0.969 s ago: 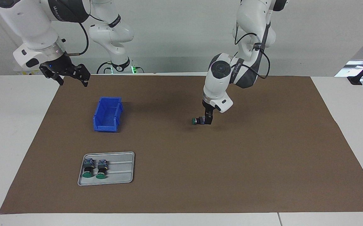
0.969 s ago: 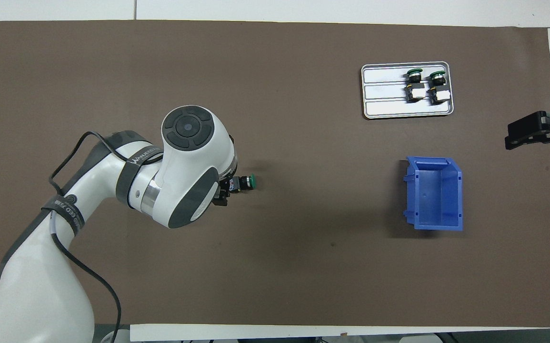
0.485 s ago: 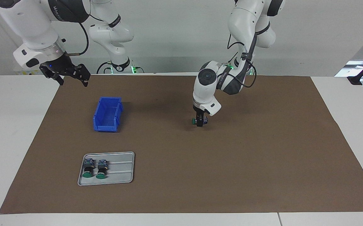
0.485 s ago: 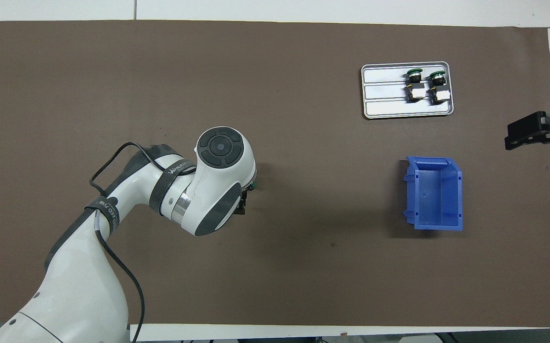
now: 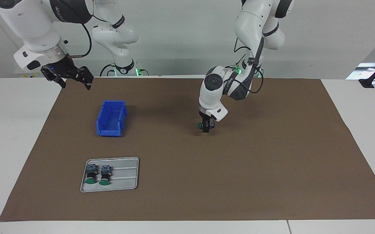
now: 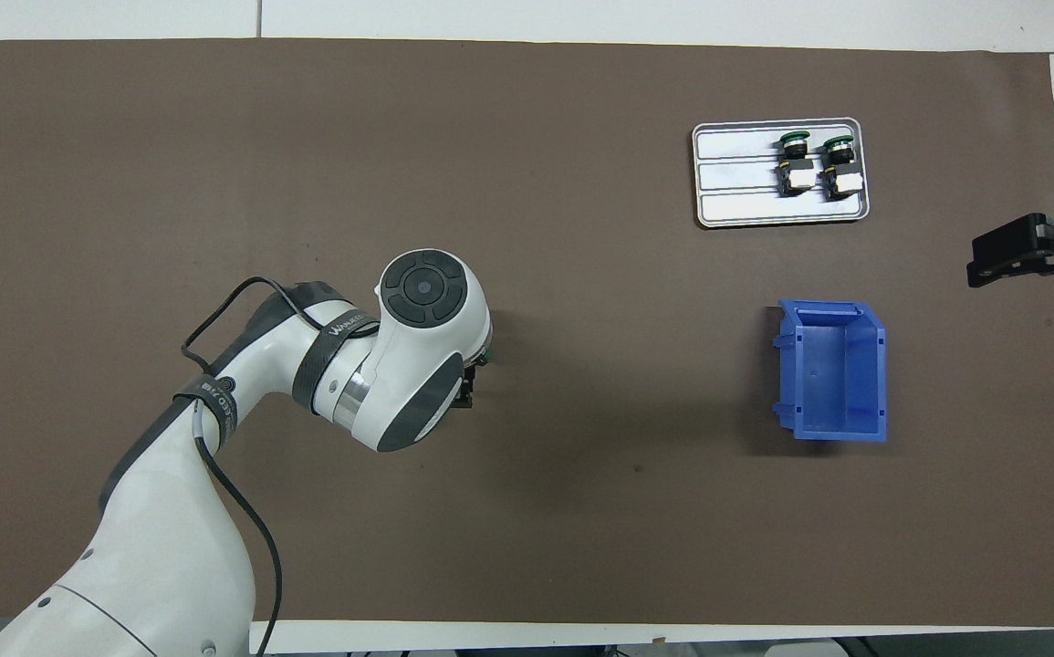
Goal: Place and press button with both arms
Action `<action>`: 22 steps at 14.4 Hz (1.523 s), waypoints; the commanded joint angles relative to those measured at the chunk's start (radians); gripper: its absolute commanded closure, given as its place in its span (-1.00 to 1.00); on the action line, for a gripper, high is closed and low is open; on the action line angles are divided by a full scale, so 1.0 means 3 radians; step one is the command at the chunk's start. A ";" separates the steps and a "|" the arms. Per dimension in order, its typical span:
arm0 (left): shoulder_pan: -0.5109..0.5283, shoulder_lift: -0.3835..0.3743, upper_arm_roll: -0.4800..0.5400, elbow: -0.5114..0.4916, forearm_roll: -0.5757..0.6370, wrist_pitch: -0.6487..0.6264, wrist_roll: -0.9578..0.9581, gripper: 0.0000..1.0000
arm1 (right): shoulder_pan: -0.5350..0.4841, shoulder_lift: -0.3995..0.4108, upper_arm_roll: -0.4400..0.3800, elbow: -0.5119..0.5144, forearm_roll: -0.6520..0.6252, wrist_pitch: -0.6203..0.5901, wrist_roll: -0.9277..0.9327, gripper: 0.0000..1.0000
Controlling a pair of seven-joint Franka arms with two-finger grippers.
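Note:
A green-capped button (image 5: 200, 125) lies on its side near the middle of the brown mat (image 5: 271, 156). My left gripper (image 5: 207, 127) points down and is right over the button's body, low at the mat. In the overhead view the left wrist covers nearly all of the button (image 6: 486, 351), leaving a green sliver, and the left gripper (image 6: 469, 381) barely shows. My right gripper (image 5: 76, 85) waits open in the air over the mat's corner at the right arm's end, holding nothing; in the overhead view the right gripper (image 6: 1024, 251) sits at the frame's edge.
A blue bin (image 5: 111, 118) (image 6: 832, 370) stands open-topped toward the right arm's end. Farther from the robots, a grey tray (image 5: 125, 177) (image 6: 736, 182) holds two more green-capped buttons (image 5: 91, 175) (image 5: 104, 175) lying side by side.
The left arm swung toward the right arm's end, bringing its gripper from beside the button's block end to directly over the button. The button and the right arm stayed put.

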 commanded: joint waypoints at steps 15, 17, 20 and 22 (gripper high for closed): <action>0.0134 -0.0304 0.0054 0.0017 -0.0024 -0.0039 0.0033 0.82 | -0.0023 -0.0074 0.0013 -0.0084 0.0017 0.0014 -0.0050 -0.96; 0.0246 -0.0376 0.0044 -0.0004 -0.0029 -0.0034 0.0232 0.82 | -0.0023 -0.0074 0.0013 -0.0084 0.0017 0.0014 -0.0050 -0.96; 0.0303 -0.0396 0.0044 -0.0014 -0.0182 -0.0019 0.0396 0.82 | -0.0023 -0.0074 0.0013 -0.0084 0.0017 0.0014 -0.0050 -0.96; 0.0404 -0.0396 0.0044 -0.0065 -0.0482 0.0129 0.0579 0.82 | -0.0023 -0.0074 0.0013 -0.0084 0.0017 0.0014 -0.0050 -0.96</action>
